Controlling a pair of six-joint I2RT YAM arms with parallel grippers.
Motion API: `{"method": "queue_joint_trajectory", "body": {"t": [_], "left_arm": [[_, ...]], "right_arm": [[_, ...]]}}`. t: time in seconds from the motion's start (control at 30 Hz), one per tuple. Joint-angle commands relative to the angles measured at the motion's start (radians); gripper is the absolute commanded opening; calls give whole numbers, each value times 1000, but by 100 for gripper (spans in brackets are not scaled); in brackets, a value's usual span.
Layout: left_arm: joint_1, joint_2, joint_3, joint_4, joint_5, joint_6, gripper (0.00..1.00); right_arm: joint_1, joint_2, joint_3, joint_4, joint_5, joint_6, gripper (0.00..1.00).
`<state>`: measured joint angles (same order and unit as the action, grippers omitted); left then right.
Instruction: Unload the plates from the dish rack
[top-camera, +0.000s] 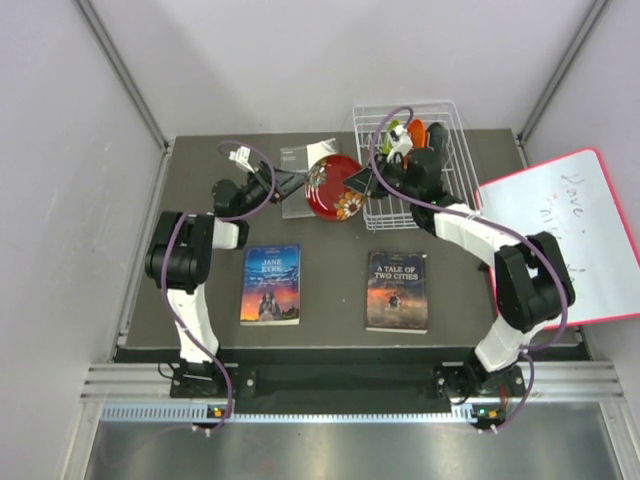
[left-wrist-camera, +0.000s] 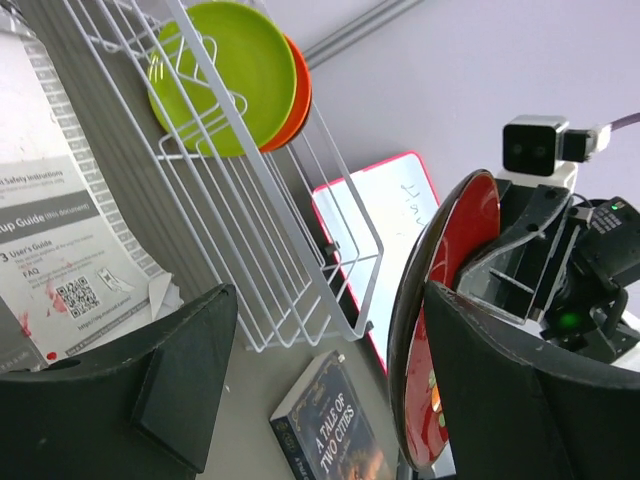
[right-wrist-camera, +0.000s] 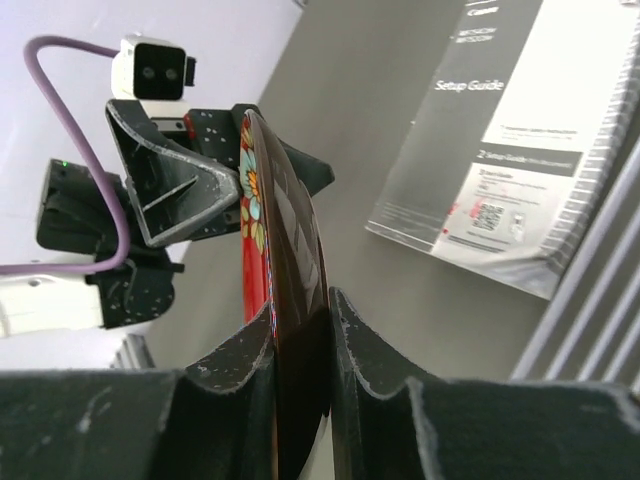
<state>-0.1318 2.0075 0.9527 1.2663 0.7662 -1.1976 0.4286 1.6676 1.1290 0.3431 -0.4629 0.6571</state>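
The red plate (top-camera: 335, 187), with a flower pattern, is held roughly flat above the table, left of the white wire dish rack (top-camera: 452, 150). My right gripper (top-camera: 360, 180) is shut on its rim, and the right wrist view shows both fingers pinching the plate (right-wrist-camera: 290, 250). My left gripper (top-camera: 297, 182) is open at the plate's other side. In the left wrist view the plate (left-wrist-camera: 445, 300) is just inside the right finger (left-wrist-camera: 500, 400). The lime green plate (left-wrist-camera: 225, 70) and orange plate (left-wrist-camera: 298, 90) stand upright in the rack (left-wrist-camera: 300, 230). A dark shape (top-camera: 438, 138) sits beside them.
A setup-guide leaflet (top-camera: 305, 160) lies behind the red plate. Two books lie in front, Jane Eyre (top-camera: 271, 284) and A Tale of Two Cities (top-camera: 397, 291). A red-framed whiteboard (top-camera: 570, 230) lies to the right of the rack.
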Motion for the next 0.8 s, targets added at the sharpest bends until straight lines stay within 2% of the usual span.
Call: {"method": "queue_joint_trajectory", "body": {"t": [0.0, 0.23, 0.3, 0.33, 0.4, 0.43, 0.5, 0.53, 0.6, 0.7, 0.73, 0.77], "left_arm": [[-11, -44, -31, 171, 8, 45, 79], [-48, -111, -81, 105, -10, 131, 79], [-58, -133, -80, 23, -11, 191, 75], [-63, -139, -78, -2, -8, 213, 58], [-71, -157, -86, -34, -27, 254, 47], [-72, -164, -92, -54, -36, 263, 25], [-74, -187, -98, -79, -62, 297, 7], [-74, -194, -97, -115, -68, 309, 0], [-80, -216, -91, -148, -77, 351, 0], [-83, -253, -103, -220, -131, 409, 0], [-83, -266, -104, -251, -154, 430, 0], [-80, -294, -106, -336, -183, 453, 0]], "right_arm": [[13, 27, 48, 272, -121, 114, 0], [25, 90, 110, 269, -123, 118, 0], [25, 104, 121, 267, -126, 118, 0], [27, 110, 132, 270, -137, 125, 0], [27, 124, 140, 267, -143, 128, 0], [29, 124, 140, 267, -143, 127, 0], [30, 129, 137, 266, -141, 125, 0], [30, 130, 138, 267, -143, 127, 1], [30, 139, 143, 267, -151, 128, 4], [30, 149, 149, 269, -157, 134, 30], [27, 147, 153, 251, -151, 125, 43], [24, 147, 155, 238, -143, 118, 49]]}}
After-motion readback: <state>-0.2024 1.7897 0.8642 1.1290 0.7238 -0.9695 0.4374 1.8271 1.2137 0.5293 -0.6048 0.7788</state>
